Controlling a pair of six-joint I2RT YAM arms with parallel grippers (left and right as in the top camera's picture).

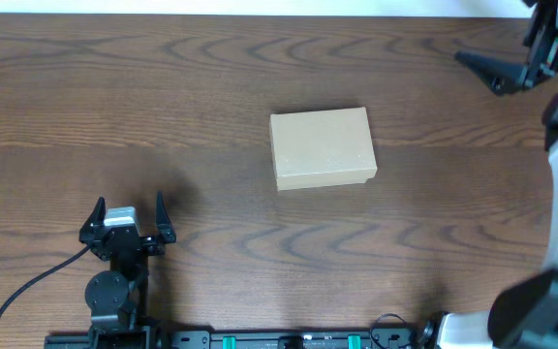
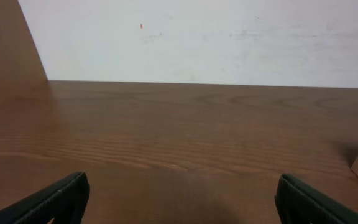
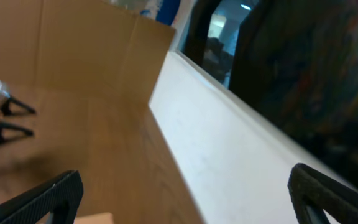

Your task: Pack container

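Container (image 1: 323, 147): tan cardboard box at the middle of the table (image 1: 163, 97), slightly right of centre, standing flat with the lid flap down; plain top and near side wall showing from overhead; nothing touching it.

Left gripper (image 1: 130, 201): near-left part of the table, pointing toward the far edge; jaws spread wide with nothing between them; well apart from the container. Same in the left wrist view, left gripper (image 2: 179, 208), only bare wood ahead between the fingers (image 2: 58, 200).

Right gripper (image 1: 476, 73): far-right corner, aimed leftward; jaws wide apart and empty; well apart from the container. In the right wrist view, right gripper (image 3: 185, 199), only the table's far edge and the room beyond between the fingers (image 3: 45, 199).

Items to pack: none to be seen in any view; contents of the box hidden by the shut lid.

Done so far: cannot tell from this alone. Judging by the shut lid and both arms standing off, either nothing started or everything finished.

Left to do: if at the start, then all of it, namely reaching the box, lifting the flap, loading, closing. If at the end, nothing further visible.

Risk: light box, likely to slide on smooth wood if pushed by one arm without the other steadying it.
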